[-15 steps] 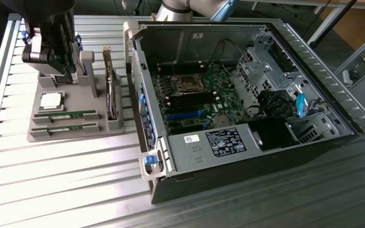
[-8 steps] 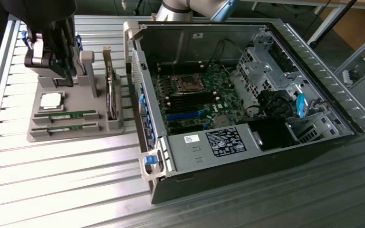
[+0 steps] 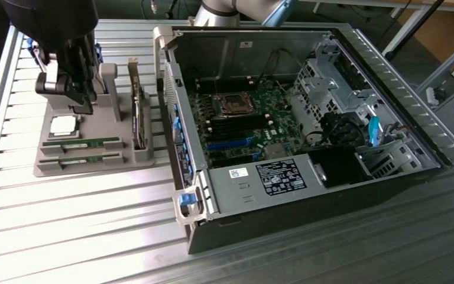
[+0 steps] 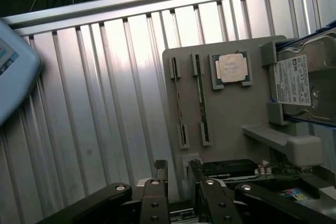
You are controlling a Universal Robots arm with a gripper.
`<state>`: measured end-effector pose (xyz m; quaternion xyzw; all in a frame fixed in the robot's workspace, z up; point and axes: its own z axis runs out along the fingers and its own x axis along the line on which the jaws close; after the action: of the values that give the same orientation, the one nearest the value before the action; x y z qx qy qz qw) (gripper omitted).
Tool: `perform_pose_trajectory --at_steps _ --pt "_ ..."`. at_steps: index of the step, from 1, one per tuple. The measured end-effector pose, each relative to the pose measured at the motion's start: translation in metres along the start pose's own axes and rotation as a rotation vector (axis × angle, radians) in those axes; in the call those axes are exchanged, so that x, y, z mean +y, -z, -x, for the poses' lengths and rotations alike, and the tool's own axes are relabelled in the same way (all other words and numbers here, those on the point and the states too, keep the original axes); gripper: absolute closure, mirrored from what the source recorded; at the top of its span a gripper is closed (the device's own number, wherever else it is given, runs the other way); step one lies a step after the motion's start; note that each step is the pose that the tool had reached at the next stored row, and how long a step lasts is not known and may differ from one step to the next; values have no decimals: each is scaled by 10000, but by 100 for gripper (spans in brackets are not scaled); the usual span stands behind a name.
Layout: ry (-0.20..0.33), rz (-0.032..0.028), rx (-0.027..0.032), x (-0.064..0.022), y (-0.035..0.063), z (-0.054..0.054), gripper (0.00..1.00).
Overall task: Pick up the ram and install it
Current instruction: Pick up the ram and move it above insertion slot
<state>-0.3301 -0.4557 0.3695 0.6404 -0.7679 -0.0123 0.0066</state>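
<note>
Two ram sticks lie parallel in slots of a grey holder (image 3: pixel 93 168) on the slatted table: ram (image 3: pixel 81 143) and a second ram (image 3: pixel 81 158). In the wrist view they appear as thin green strips, ram (image 4: pixel 178 103) and its twin (image 4: pixel 201 103), next to a square silver CPU (image 4: pixel 231 69). My gripper (image 3: pixel 75 102) hangs above the far end of the holder, apart from the sticks. Its jaws are open, and the gripper (image 4: pixel 177 176) has nothing between its fingertips (image 4: pixel 160 171).
An open PC case (image 3: pixel 306 195) lies at the exterior view's right, with its motherboard (image 3: pixel 243 112) and memory slots (image 3: pixel 239 125) exposed. An upright expansion card (image 3: pixel 138 118) and a hard drive (image 4: pixel 304 85) also sit in the holder. A pale device (image 4: pixel 13 72) lies off the table's edge.
</note>
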Motion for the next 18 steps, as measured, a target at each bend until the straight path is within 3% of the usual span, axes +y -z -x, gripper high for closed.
perform_pose_trajectory --at_steps 18 --pt "0 0 0 -3 -112 -1 71"
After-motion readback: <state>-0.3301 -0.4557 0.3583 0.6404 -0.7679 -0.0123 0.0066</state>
